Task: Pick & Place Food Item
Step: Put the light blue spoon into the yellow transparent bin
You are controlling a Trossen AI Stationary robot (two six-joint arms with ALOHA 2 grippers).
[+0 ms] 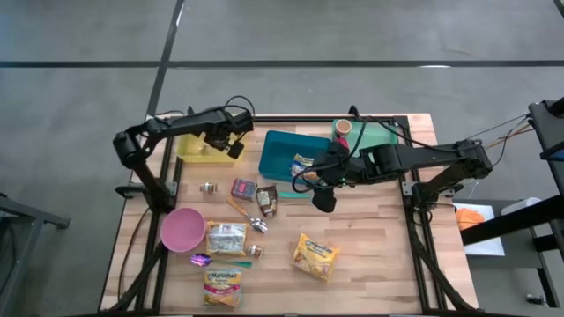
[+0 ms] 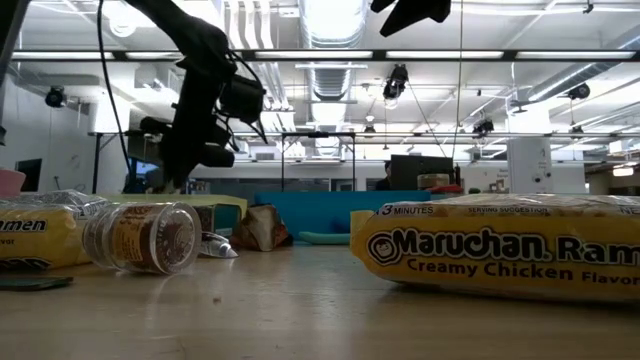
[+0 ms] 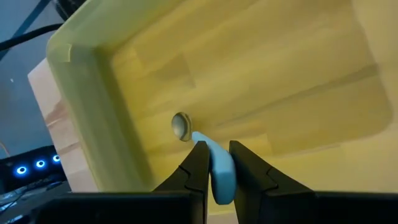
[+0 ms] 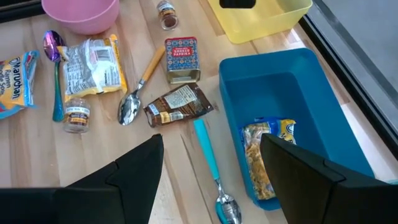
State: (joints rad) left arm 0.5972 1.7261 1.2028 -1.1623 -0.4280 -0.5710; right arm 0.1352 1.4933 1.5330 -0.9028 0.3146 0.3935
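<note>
We see the left pincer pinching a blue spoon over the yellow bin, release next; right pincer spread above the tabletop.

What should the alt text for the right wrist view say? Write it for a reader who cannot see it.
The right gripper hangs open above a wooden table, its fingers framing a teal-handled spoon beside a blue plastic bin that holds a yellow noodle packet. Farther off lie a brown foil packet, a red paprika tin, and a pink bowl.
</note>
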